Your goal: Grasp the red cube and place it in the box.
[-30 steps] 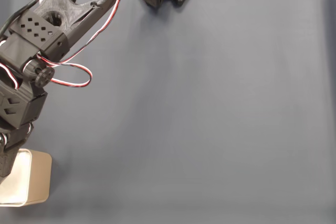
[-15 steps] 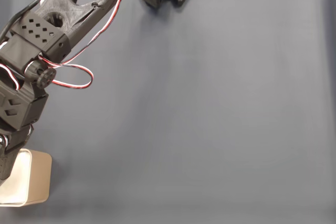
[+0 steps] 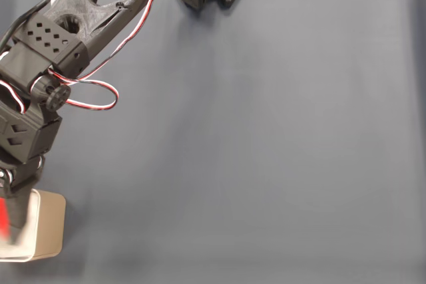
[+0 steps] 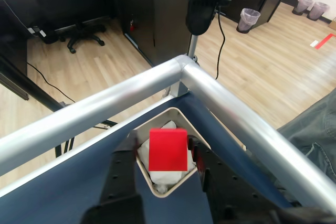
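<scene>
In the wrist view the red cube (image 4: 168,149) sits in the lower middle of the frame, directly over the white inside of the box (image 4: 153,181), whose tan rim makes a rounded corner shape on the dark blue table cover (image 4: 63,192). The gripper (image 4: 163,148) comes up from the bottom edge, with one black finger on each side of the cube. The fingers look slightly spread, and whether they are gripping the cube or have just let it go cannot be told from these pictures. In the fixed view the black arm (image 3: 60,51) runs down the left side of the frame to the box (image 3: 50,227) at the lower left corner, and the cube (image 3: 4,221) shows as a blurred red streak at the very left edge, over the box's pale inside; the blur suggests it may be falling. Beyond the table edge in the wrist view are a silver metal rail (image 4: 220,98), wooden flooring and a black office chair (image 4: 68,3) at the upper left. Judged from this, the task is nearly complete: the cube has been picked up and carried over the box. What remains is for it to settle inside, free of the fingers, and for the arm to pull away without knocking the box.
</scene>
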